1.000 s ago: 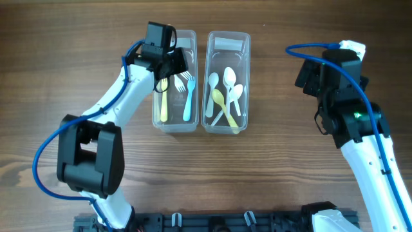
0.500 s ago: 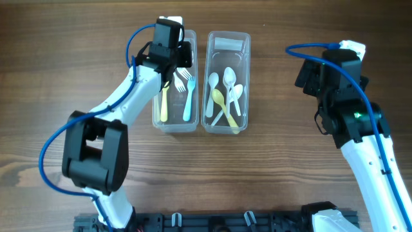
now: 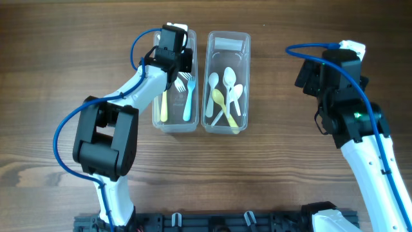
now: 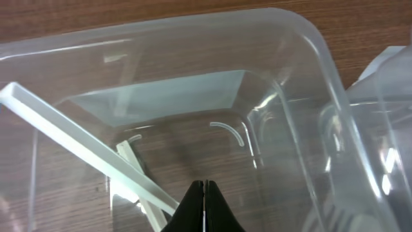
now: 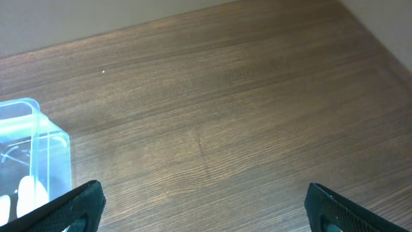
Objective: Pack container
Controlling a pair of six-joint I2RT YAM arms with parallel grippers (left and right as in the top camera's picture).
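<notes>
Two clear plastic containers stand side by side. The left container (image 3: 157, 115) holds a yellow fork (image 3: 163, 103), a blue fork (image 3: 188, 102) and two white forks (image 3: 181, 80). The right container (image 3: 226, 38) holds several white spoons (image 3: 230, 78) and a yellow spoon (image 3: 219, 98). My left gripper (image 3: 179, 62) hangs inside the far end of the left container, jaws shut with nothing between them (image 4: 203, 193). A white utensil handle (image 4: 84, 145) lies just left of its tips. My right gripper (image 5: 206, 212) (image 3: 325, 74) is wide open and empty over bare table, right of the containers.
The left container's far wall (image 4: 193, 96) is close ahead of the left fingertips. The right container's corner (image 5: 32, 148) shows at the left edge of the right wrist view. The rest is brown wooden tabletop (image 3: 290, 161).
My left gripper has shifted right and toward the far end of the left container, and has closed. The right arm has not moved.
</notes>
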